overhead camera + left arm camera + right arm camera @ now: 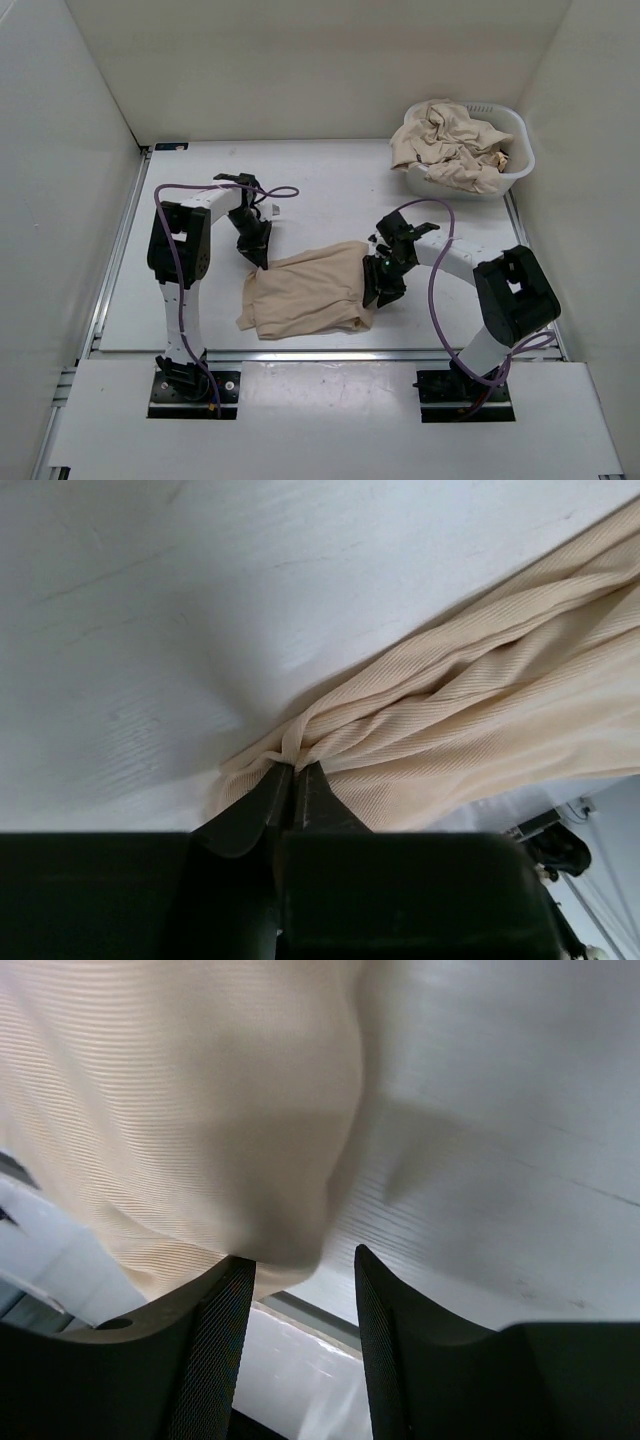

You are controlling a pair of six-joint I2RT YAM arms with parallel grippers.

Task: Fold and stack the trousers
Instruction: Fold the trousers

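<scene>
A white table [330,190] carried one pair of trousers [305,292], partly folded into a rumpled beige slab near the front edge, between the two arms. A beige heap [450,140], probably more pairs, filled the white basket [522,168] in the far right corner. The left gripper [258,256] stood at the slab's far left corner, its jaws together and clamped on a bunched twist of the ribbed cloth. The right gripper [381,290] sat low at the slab's right edge with its jaws apart. The fabric's rounded fold hung just above one finger, not pinched.

The risk lay in that lopsided hold. With a single corner gripped, a pull from the left arm could drag the thin, soft layers across each other and spoil the fold. If the right jaws closed where they stood, they might catch only the top layer or miss the edge entirely. The slab also lay close to the table's front edge, where a loose layer could slide over.
</scene>
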